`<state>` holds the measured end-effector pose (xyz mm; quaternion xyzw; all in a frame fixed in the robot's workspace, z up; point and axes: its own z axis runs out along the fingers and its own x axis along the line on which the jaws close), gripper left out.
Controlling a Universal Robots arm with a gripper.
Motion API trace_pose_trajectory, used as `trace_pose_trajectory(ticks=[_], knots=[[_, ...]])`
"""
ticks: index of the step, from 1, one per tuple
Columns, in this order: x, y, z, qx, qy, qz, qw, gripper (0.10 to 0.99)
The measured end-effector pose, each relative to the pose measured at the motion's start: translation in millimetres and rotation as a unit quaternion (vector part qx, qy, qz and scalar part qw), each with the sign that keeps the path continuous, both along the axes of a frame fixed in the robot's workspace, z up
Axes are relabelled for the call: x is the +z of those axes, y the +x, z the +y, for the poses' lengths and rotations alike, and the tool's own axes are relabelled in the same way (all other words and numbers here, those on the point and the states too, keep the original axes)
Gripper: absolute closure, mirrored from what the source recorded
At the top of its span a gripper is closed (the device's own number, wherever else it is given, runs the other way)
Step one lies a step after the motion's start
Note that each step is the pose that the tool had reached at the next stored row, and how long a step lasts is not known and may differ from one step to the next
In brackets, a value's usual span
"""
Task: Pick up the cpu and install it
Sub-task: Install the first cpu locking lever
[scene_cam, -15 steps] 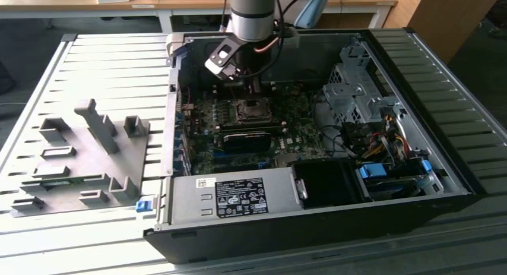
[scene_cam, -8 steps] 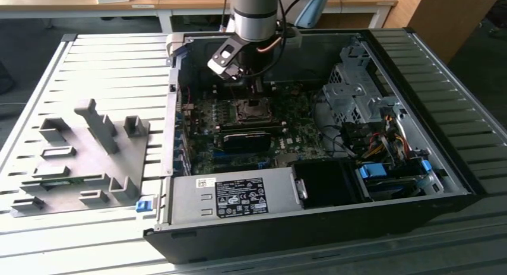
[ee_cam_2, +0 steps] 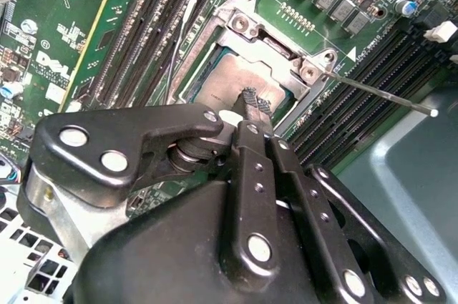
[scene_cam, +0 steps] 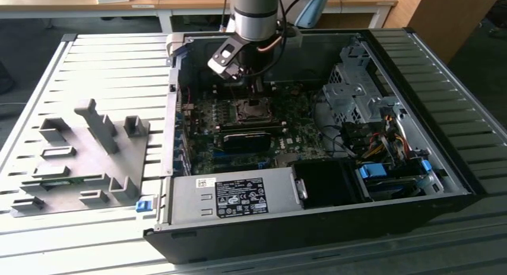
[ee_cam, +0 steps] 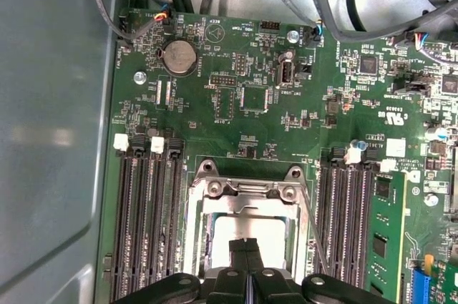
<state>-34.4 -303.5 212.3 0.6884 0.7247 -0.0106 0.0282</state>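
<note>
The cpu (ee_cam: pixel 250 227) lies flat in the motherboard socket, its silver-grey top (ee_cam_2: pixel 227 79) framed by the metal socket bracket (ee_cam: pixel 247 189). My gripper (ee_cam: pixel 247 248) hangs directly over the chip. Its two black fingers are pressed together with nothing between them, and the ribbed fingertip (ee_cam_2: pixel 255 101) sits just over the chip's top. I cannot tell whether the tip touches the chip. In the exterior view my gripper (scene_cam: pixel 247 84) reaches down into the open computer case, just behind the socket (scene_cam: pixel 255 110).
Rows of black memory slots (ee_cam: pixel 147 222) flank the socket on both sides. A thin metal socket lever (ee_cam_2: pixel 379 93) sticks out beside it. The case holds a power supply (scene_cam: pixel 230 195), a drive cage (scene_cam: pixel 357 91) and cables. A grey fixture plate (scene_cam: pixel 79 162) lies outside on the exterior view's left.
</note>
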Motion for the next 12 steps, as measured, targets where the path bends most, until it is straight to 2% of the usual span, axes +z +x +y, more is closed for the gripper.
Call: trace_pose_trajectory(ticks=[12], knots=[[2.1,0.0,0.0,0.0,-0.0001,0.0001,1.0,0.98]])
